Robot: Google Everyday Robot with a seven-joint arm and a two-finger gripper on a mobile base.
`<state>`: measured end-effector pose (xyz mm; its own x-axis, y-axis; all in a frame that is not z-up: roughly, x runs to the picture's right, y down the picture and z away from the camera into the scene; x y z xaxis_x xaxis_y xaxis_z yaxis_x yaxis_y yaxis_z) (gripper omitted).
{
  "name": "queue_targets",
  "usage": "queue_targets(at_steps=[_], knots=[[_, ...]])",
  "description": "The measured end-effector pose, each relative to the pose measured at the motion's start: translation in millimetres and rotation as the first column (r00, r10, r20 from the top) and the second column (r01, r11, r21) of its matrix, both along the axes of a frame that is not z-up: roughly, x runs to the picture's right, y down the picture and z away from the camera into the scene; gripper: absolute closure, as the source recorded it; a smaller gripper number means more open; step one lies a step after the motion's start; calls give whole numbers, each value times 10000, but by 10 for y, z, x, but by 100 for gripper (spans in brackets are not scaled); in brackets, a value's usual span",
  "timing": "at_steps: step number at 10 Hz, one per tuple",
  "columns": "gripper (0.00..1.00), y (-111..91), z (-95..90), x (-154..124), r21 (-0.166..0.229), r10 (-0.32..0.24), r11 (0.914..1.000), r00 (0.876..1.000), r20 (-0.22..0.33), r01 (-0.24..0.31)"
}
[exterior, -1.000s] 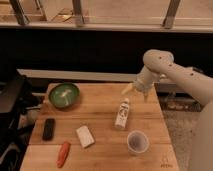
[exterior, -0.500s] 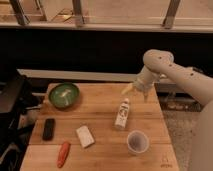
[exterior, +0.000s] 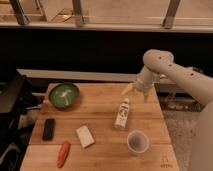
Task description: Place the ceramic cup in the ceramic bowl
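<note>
The ceramic cup (exterior: 137, 142) is small, white and round with a greyish inside; it stands upright near the front right of the wooden table (exterior: 102, 120). The green ceramic bowl (exterior: 64, 95) with a pale mark inside sits at the table's back left. My gripper (exterior: 137, 91) hangs above the back right of the table, just behind the lying white bottle (exterior: 122, 114). It is well away from the cup and far right of the bowl. It holds nothing that I can see.
A white bottle with a printed label lies between the gripper and the cup. A white block (exterior: 85, 136), a black flat object (exterior: 48, 128) and a red-orange object (exterior: 63, 153) lie at the front left. A dark chair (exterior: 12, 115) stands left of the table.
</note>
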<state>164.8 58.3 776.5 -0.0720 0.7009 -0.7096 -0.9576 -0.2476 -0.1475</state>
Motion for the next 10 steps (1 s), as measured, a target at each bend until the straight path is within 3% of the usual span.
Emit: queue_targets(at_steps=[2, 5, 7, 10], knots=[[20, 111, -123, -60, -161, -867, 9960, 9946, 564, 877], [20, 206, -266, -145, -276, -1571, 9865, 9800, 1218, 1616], [20, 221, -378, -161, -248, -1688, 9843, 9737, 1530, 1745], [20, 274, -572, 35, -48, -1879, 9816, 9695, 1574, 1911]])
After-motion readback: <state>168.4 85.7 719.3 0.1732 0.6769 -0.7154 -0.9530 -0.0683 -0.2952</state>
